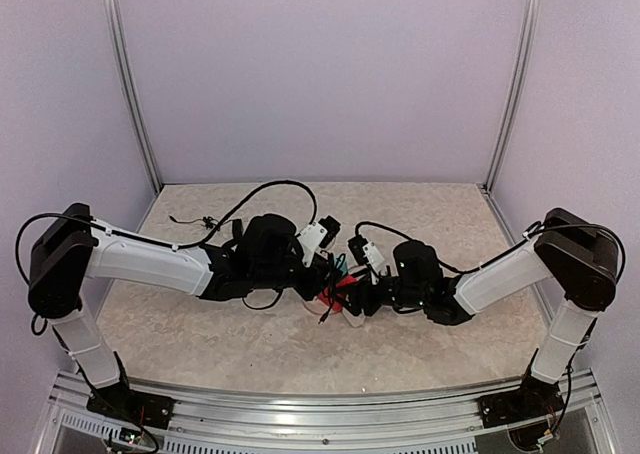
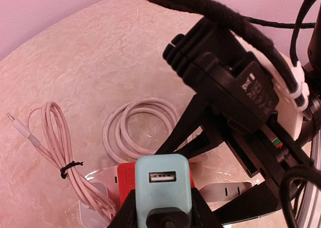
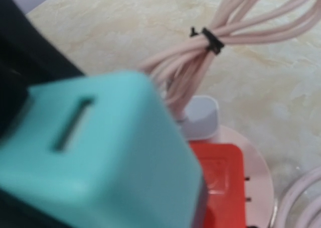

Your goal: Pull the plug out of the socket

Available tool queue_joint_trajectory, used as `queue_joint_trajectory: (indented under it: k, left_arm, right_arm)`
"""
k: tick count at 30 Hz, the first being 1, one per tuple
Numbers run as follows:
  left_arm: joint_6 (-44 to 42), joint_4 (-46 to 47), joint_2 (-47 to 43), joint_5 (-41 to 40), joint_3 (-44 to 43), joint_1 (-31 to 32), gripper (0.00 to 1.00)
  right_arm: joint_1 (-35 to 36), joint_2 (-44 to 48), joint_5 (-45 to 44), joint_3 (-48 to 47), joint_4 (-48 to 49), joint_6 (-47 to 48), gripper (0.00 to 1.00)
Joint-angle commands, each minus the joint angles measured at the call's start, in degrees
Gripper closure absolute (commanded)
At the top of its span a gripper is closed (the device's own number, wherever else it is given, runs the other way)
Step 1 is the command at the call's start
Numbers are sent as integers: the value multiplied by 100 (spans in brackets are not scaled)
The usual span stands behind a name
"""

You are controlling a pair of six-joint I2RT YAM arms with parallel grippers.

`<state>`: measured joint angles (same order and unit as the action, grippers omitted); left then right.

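Beige mottled tabletop between pale walls forms the work area, and both of my arms meet at its centre. My right gripper reaches in from the upper right of the left wrist view toward the socket. I cannot tell whether its jaws are clamped on the cube, since its own camera is filled by the plug. My left gripper is closed on the plug at the bottom centre of that view, with one black finger on each side. A loose cable coil lies above it in the frame, and a tied cable bundle lies at the left.

The socket, a red cube, sits directly behind the teal plug and touches it. The plug appears seated, though the joint is hidden.

Procedure, as I judge it:
1. I confirm that the right side restrains the cube.
2. I draw the left gripper straight back along the pin axis, without twisting or levering.

Risks:
- An unrestrained cube travels with the plug and nothing separates.
- The smooth teal shell may slip, so I hold the grip square.
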<state>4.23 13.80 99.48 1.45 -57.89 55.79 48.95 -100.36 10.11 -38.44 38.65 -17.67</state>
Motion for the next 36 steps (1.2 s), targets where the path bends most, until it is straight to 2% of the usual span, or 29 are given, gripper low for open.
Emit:
queue_joint_trajectory:
  k: [1, 14, 29, 36]
  left_arm:
    - [69, 245, -833, 298, 299, -76, 100]
    - [453, 454, -1741, 540, 658, -266, 100]
    - [615, 281, -623, 803, -259, -322, 100]
    - [792, 440, -336, 1048, -381, -384, 100]
  right_arm:
    - [-183, -238, -683, 169, -592, -137, 69]
    - [-182, -287, -593, 131, -561, -117, 70]
    - [-136, -311, -469, -87, -769, 272, 73]
    - [-100, -299, -483, -153, -837, 369, 74]
